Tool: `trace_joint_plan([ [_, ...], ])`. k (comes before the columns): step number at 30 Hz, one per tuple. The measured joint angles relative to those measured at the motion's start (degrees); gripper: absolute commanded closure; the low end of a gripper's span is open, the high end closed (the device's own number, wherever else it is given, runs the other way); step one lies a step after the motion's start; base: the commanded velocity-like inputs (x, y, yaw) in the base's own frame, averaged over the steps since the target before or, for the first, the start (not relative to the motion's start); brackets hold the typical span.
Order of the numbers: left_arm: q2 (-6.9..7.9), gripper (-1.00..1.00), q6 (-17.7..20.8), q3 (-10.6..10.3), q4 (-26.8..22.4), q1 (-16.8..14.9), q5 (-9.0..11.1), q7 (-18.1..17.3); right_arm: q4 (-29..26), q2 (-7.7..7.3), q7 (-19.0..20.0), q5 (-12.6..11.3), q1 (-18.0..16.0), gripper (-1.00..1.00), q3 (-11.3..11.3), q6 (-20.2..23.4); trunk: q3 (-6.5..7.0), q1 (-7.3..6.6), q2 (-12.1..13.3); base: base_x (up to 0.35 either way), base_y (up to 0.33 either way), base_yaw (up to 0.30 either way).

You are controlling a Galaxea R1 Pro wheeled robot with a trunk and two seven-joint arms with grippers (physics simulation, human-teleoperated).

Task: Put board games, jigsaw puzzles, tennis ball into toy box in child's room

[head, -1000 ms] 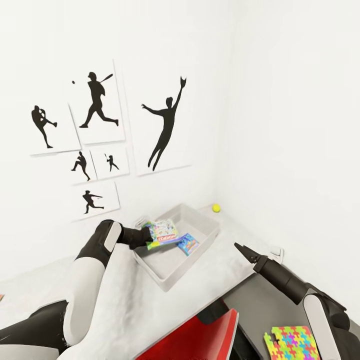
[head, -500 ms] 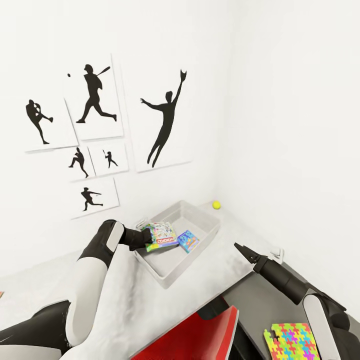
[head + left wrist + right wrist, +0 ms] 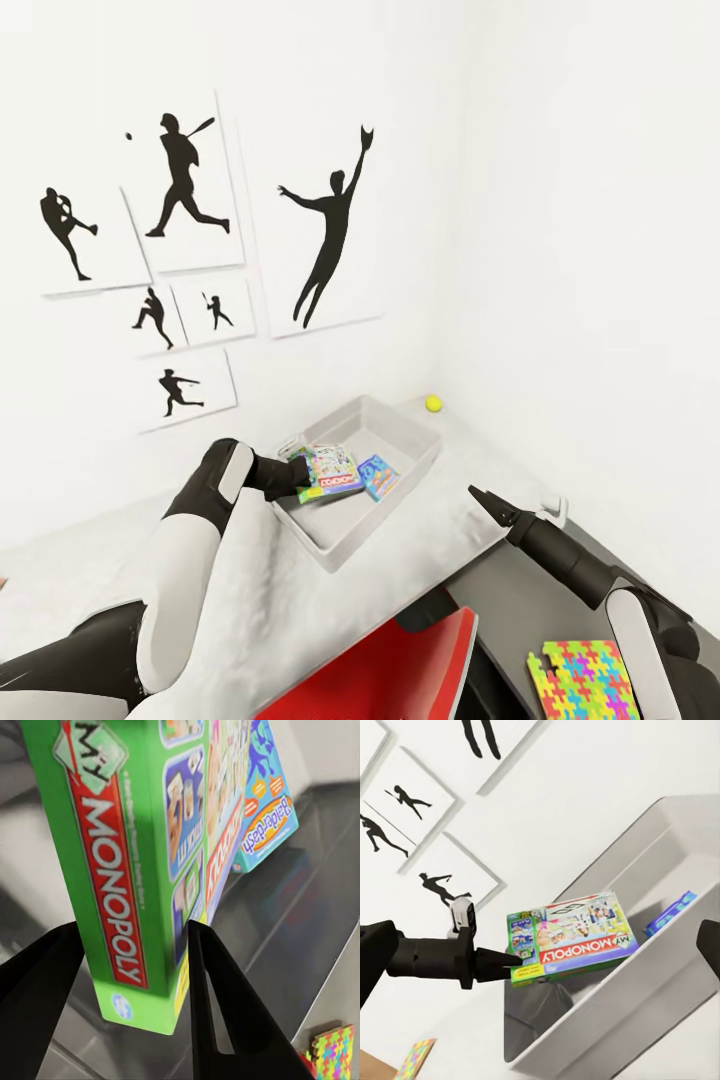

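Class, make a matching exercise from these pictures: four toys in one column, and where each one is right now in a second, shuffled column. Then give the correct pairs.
Things:
1. Monopoly box
2. blue game box
3. tennis ball
4. jigsaw puzzle

Places:
A. on the table by the wall corner, behind the toy box
B. lying inside the toy box
C. gripped in the left claw over the toy box
D. near the right arm's elbow

Pairs: 1-C, 2-B, 3-A, 4-D
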Motion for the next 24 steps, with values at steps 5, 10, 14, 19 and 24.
trace_joint_plan([
  [5,-0.01,1.00,0.0,0.0,0.0,0.0,0.0,0.0,0.0,0.00,0.0,0.0,0.0,-1.00,0.0,0.0,-0.11,0.00,0.0,0.000,0.000,0.000],
  [10,-0.01,1.00,0.0,0.0,0.0,0.0,0.0,0.0,0.0,0.00,0.1,0.0,0.0,-1.00,0.0,0.0,-0.12,0.00,0.0,0.000,0.000,0.000],
  [14,0.00,1.00,0.0,0.0,0.0,0.0,0.0,0.0,0.0,0.00,0.1,0.0,0.0,-1.00,0.0,0.0,-0.13,0.00,0.0,0.000,0.000,0.000],
  [19,0.00,1.00,0.0,0.0,0.0,0.0,0.0,0.0,0.0,0.00,0.1,0.0,0.0,-1.00,0.0,0.0,-0.13,0.00,0.0,0.000,0.000,0.000],
  [24,-0.01,-1.00,0.0,0.0,0.0,0.0,0.1,0.0,0.0,0.00,0.1,0.0,0.0,-1.00,0.0,0.0,-0.13,0.00,0.0,0.000,0.000,0.000],
])
